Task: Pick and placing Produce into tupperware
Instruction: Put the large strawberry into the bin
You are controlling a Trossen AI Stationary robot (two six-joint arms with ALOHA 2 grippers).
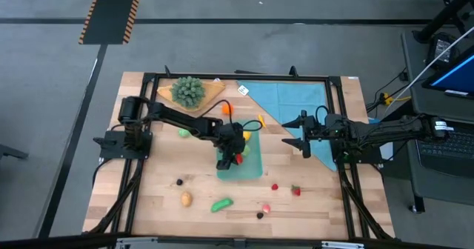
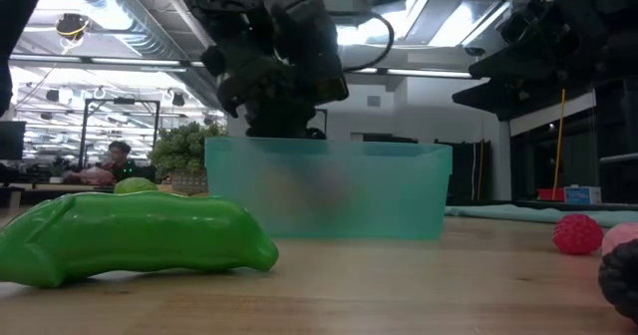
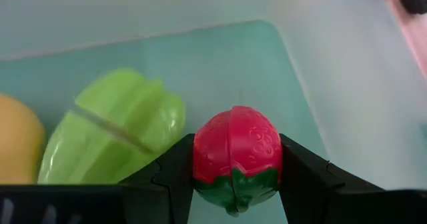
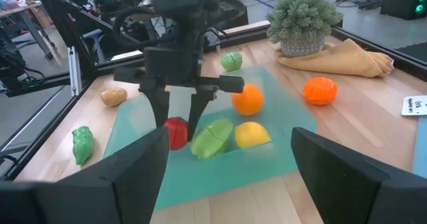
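Note:
The teal tupperware sits mid-table. In it lie an orange, a yellow fruit and a light-green ridged fruit. My left gripper reaches down into the tupperware's near-left part, shut on a red toy strawberry. My right gripper hovers open with nothing in it over the blue cloth to the right. Loose produce rests on the table: a green pod, a potato, red berries, a second orange. My left gripper pinches the strawberry's two sides between its two fingers. The fingers slant steeply down from the table's left side. The green leaf end points back toward the gripper, the red tip away. It hangs inside the tupperware; whether it touches the floor I cannot tell.
A bushy green plant stands on a tan cloth at the far left. A round green piece lies left of the tupperware. Dark berries and a pink one dot the near table. The black frame rails border the table.

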